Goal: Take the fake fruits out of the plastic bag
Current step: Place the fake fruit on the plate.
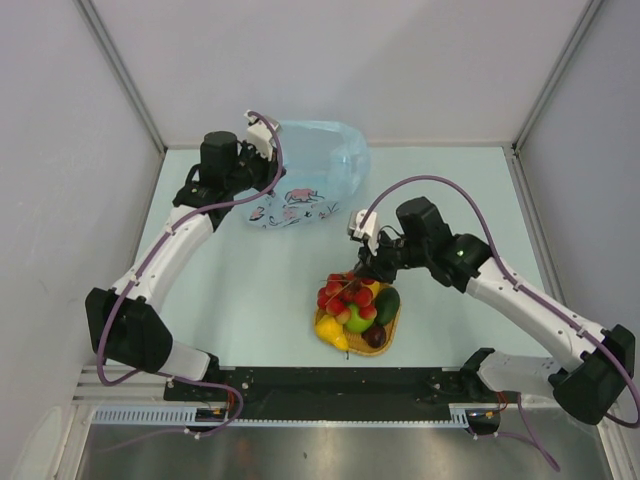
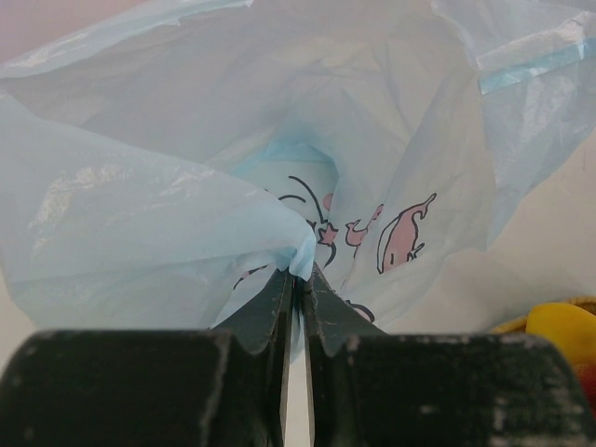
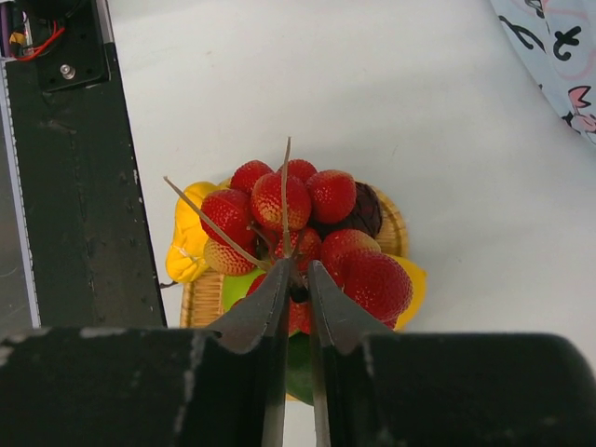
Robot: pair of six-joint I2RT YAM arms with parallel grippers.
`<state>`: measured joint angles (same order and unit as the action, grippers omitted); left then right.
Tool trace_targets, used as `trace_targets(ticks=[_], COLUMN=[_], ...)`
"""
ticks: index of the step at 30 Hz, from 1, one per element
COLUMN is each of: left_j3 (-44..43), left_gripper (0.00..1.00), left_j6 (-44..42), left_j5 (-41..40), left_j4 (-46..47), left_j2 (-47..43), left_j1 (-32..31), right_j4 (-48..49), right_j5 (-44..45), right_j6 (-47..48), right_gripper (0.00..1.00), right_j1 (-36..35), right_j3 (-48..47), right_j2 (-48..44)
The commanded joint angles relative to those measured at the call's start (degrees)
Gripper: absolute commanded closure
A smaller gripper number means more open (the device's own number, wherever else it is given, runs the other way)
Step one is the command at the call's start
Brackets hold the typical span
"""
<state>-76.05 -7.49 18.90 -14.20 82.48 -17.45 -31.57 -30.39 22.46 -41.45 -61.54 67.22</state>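
The pale blue plastic bag [image 1: 310, 175] hangs lifted at the back of the table, and my left gripper [image 1: 266, 140] is shut on a pinch of its upper edge. In the left wrist view the bag [image 2: 186, 186] bunches up from that gripper [image 2: 300, 275]. The fake fruits lie heaped in a woven tray [image 1: 394, 330]: a bunch of red berries [image 1: 340, 292] on top, a green apple [image 1: 357, 320], an avocado [image 1: 387, 303], a plum [image 1: 376, 337] and a yellow pear [image 1: 330, 330]. My right gripper [image 3: 298, 275] sits over the berries [image 3: 279, 200], jaws slightly apart around the stem knot.
The tray [image 3: 396, 223] stands near the front middle, close to the black base rail [image 3: 74, 186]. A lemon [image 3: 416, 279] and a pear [image 3: 186, 247] poke out from under the berries. Grey walls close in the table at the back and on both sides.
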Motion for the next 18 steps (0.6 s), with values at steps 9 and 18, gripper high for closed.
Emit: trace_targets(ticks=[9, 18], left_j3=[-0.50, -0.59], left_gripper=[0.88, 0.88], left_j6=[0.98, 1.16], left_j5=[1.85, 2.11], left_j4=[1.98, 2.07], left_j2=[-0.83, -0.65], left_j1=[-0.13, -0.21], right_j4=[-1.21, -0.24], right_j5=[0.34, -0.98], right_j6=[-0.22, -1.63], right_gripper=[0.75, 0.78], right_j1=[1.55, 3.13], right_j3=[2.82, 4.50], right_j2=[-3.59, -4.47])
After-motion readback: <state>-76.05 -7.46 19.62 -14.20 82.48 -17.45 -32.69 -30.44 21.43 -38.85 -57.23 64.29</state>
